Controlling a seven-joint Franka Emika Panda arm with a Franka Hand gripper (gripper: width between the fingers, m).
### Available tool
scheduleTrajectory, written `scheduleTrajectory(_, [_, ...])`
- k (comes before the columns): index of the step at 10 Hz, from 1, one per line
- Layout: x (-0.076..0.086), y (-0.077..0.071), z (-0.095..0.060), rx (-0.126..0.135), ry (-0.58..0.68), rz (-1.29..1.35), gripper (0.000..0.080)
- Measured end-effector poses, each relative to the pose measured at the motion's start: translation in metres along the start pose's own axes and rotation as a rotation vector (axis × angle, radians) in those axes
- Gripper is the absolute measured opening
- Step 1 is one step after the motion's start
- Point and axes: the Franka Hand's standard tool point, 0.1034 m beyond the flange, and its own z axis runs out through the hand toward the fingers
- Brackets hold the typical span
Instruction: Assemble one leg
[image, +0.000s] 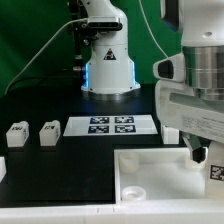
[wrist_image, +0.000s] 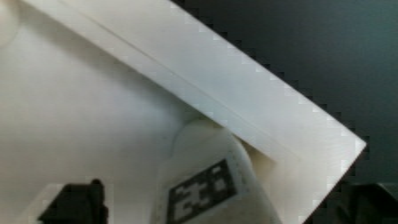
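A leg (wrist_image: 210, 185), a small white block with a black-and-white tag, stands by the inner corner of the large white tray-like piece (wrist_image: 107, 110). My gripper (wrist_image: 222, 195) straddles it. The dark fingers (wrist_image: 75, 203) stand on either side, with a gap showing between each and the leg, so the gripper is open. In the exterior view my gripper (image: 200, 155) hangs over the far right part of the tray-like piece (image: 150, 175), and the leg there is partly cut off by the right edge of the picture. Two more legs (image: 17, 133) (image: 49, 132) lie at the exterior view's left.
The marker board (image: 110, 125) lies flat in the middle of the black table. The robot base (image: 108, 65) stands behind it. A small white piece (image: 170, 133) sits just right of the marker board. Another white part (image: 2, 168) shows at the left edge.
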Motion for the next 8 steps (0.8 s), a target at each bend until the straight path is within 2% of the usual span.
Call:
scheduleTrajectory(2, [-0.0001, 0.0, 0.0, 0.0, -0.001, -0.022, 0.0649])
scheduleTrajectory(3, [-0.0001, 0.0, 0.0, 0.0, -0.001, -0.021, 0.0533])
scheduleTrajectory(4, [-0.001, -0.0006, 0.0001, 0.003, -0.004, 0.048, 0.0533])
scheduleTrajectory(5, [-0.0022, -0.0012, 0.0002, 0.007, -0.01, 0.139, 0.035])
scheduleTrajectory(6, [-0.0042, -0.0008, 0.001, 0.004, -0.016, 0.239, 0.0281])
scheduleTrajectory(8, [-0.0007, -0.0036, -0.0018, 0.016, -0.033, 0.485, 0.0281])
